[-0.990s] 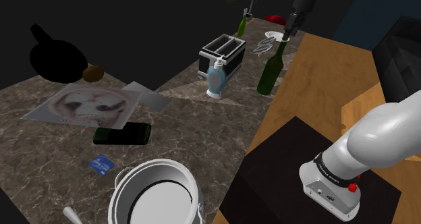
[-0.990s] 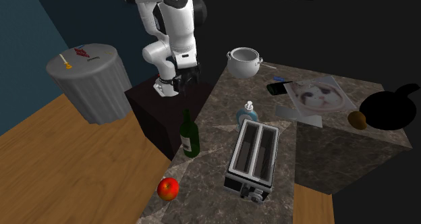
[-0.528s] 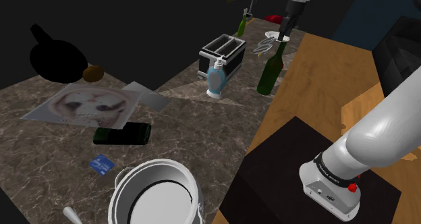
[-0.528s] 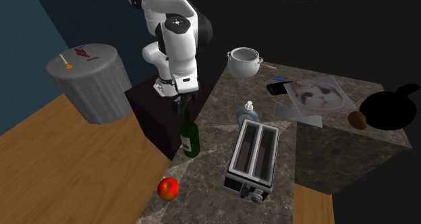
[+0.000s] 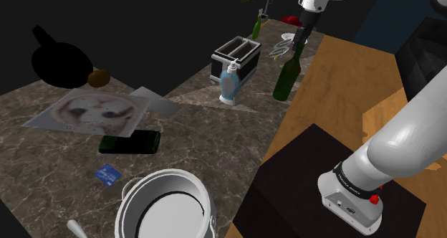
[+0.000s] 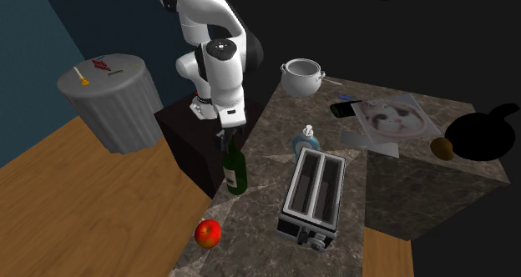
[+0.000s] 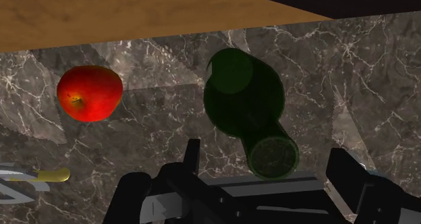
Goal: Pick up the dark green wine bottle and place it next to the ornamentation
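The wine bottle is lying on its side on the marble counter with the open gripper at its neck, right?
No. The wine bottle stands upright, as the shoulder view shows; it is on the marble counter with the open gripper at its neck.

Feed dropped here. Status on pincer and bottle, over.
Pincer open over dark green wine bottle. Bottle upright on counter, unheld. Red apple nearby, apart.

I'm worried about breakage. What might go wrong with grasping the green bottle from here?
The wine bottle stands upright close to the counter edge; a nudge from the open jaws could topple it onto the wooden floor. The apple lies near, so a falling bottle may send it rolling.
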You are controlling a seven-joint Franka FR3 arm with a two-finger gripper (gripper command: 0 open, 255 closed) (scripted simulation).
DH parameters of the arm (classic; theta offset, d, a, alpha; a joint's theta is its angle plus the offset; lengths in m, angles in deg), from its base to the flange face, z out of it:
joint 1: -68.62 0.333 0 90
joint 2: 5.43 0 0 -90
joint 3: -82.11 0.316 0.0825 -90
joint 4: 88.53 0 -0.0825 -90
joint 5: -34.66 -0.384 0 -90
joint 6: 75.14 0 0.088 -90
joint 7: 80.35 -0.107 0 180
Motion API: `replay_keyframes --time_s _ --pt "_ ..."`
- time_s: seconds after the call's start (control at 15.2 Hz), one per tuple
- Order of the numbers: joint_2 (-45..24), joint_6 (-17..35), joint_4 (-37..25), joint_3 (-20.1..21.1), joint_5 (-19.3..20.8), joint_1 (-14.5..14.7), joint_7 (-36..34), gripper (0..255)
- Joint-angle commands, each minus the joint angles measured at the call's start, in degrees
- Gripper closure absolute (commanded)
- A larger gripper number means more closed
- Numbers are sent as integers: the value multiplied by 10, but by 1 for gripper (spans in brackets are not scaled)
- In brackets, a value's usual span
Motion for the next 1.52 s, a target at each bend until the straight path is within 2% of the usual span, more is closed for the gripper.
replay_keyframes --time_s 0.0,0.4,0.46,1.06,1.45 --pt "0 4 4 0 0 0 0 0" --pt "0 4 4 0 0 0 0 0" --pt "0 4 4 0 0 0 0 255" --pt "0 4 4 0 0 0 0 255" --pt "9 -41 -33 0 4 0 -2 255"
